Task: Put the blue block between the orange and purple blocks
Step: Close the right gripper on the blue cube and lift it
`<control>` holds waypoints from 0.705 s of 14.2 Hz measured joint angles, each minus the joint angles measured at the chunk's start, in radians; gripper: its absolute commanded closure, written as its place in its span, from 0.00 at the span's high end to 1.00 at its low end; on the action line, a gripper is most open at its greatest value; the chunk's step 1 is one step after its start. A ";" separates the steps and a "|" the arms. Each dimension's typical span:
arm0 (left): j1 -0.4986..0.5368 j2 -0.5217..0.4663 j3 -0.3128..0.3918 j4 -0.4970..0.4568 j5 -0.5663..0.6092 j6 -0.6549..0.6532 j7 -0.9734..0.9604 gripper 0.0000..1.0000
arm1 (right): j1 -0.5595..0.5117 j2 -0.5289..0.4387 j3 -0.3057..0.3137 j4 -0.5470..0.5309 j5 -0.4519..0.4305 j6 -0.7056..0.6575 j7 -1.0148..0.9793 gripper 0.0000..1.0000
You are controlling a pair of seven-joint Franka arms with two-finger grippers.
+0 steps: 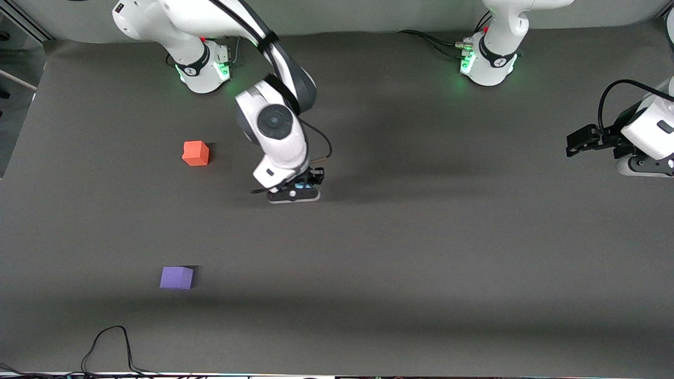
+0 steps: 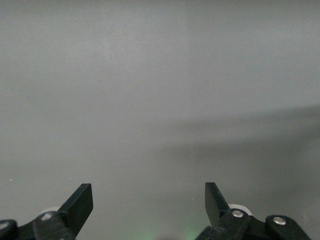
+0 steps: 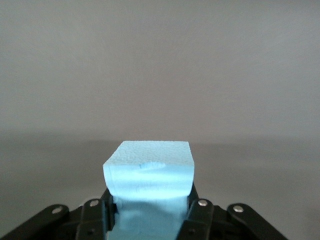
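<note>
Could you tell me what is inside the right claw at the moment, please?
The right claw is shut on the blue block. The block's lower part is covered by the fingers.

we see a dark grey matte table surface (image 1: 421, 252) (lit unevenly, with soft shadow bands across it). a pale grey wall (image 1: 368, 16) runs along its upper edge. a black cable (image 1: 108, 345) loops at the camera-side edge.

Blue block (image 3: 148, 170) gripped (foam dented); orange block (image 1: 196, 153), purple block (image 1: 177, 278) well apart.
</note>
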 measured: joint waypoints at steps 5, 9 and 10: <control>-0.002 0.000 0.003 0.004 0.001 0.000 0.039 1.00 | -0.020 -0.078 -0.054 0.294 0.000 -0.374 -0.030 0.51; -0.002 0.000 0.007 0.005 0.002 -0.002 0.048 1.00 | -0.039 -0.155 -0.142 0.244 -0.004 -0.439 -0.225 0.51; -0.002 0.000 0.007 0.005 0.002 -0.002 0.048 1.00 | -0.042 -0.194 -0.199 0.191 -0.006 -0.436 -0.305 0.51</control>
